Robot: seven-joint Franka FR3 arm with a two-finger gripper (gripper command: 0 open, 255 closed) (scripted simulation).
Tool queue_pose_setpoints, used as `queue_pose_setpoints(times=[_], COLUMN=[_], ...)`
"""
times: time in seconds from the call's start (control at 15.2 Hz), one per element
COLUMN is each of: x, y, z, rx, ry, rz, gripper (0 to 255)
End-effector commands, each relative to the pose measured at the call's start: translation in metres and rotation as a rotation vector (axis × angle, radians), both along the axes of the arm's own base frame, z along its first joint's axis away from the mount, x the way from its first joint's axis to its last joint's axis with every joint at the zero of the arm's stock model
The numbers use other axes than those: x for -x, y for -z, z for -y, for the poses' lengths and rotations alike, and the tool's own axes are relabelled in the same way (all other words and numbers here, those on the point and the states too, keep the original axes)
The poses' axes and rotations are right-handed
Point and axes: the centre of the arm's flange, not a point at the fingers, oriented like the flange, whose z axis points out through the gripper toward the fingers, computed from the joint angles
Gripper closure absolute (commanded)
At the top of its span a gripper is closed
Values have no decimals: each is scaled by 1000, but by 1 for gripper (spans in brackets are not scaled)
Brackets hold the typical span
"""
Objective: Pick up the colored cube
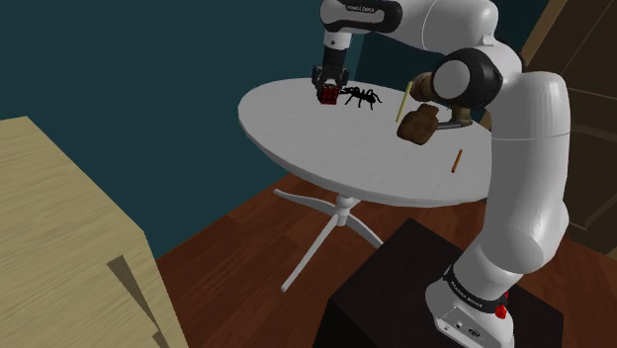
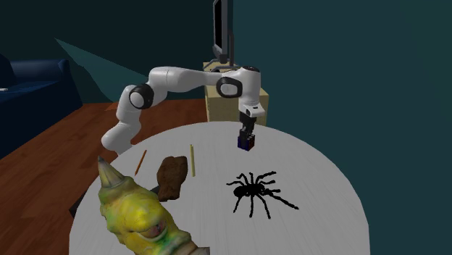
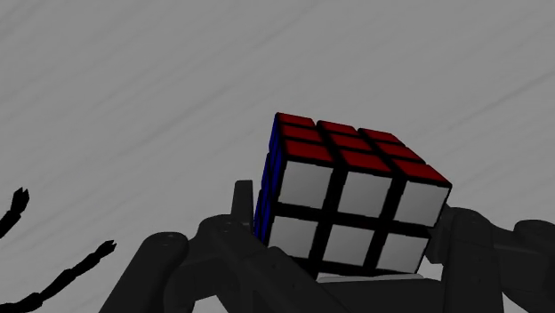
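A cube [image 1: 327, 95] with red, white and blue stickers on a black frame sits at the far side of a round white table [image 1: 326, 148]. My black gripper [image 1: 329, 83] comes straight down on it. In the wrist view the cube [image 3: 351, 191] stands between the two fingers [image 3: 238, 209], with gaps at its sides, so the gripper is not yet shut on it. From the second exterior view the cube [image 2: 247, 143] is at or just above the tabletop [image 2: 319, 181] under the gripper [image 2: 247, 138]; I cannot tell which.
A black toy spider [image 1: 362, 97] lies close beside the cube, its legs [image 3: 62, 276] near the fingers. A brown lump [image 1: 417, 125], a yellow stick [image 1: 403, 101] and an orange stick [image 1: 457, 160] lie nearer the arm. A yellow-green spiky figure [image 2: 137, 214] stands at the table edge.
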Motion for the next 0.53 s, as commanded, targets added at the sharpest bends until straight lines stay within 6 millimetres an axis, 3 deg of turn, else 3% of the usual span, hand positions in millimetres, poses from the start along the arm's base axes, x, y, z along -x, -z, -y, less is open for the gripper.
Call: queue_pose_setpoints(times=[0.0, 0.33, 0.46], x=[-1, -1, -1], y=[-11, -38, -39], z=[1, 1, 1], rx=[0, 0, 0], ry=[0, 0, 0], rz=[0, 0, 0], gripper=[255, 255, 255])
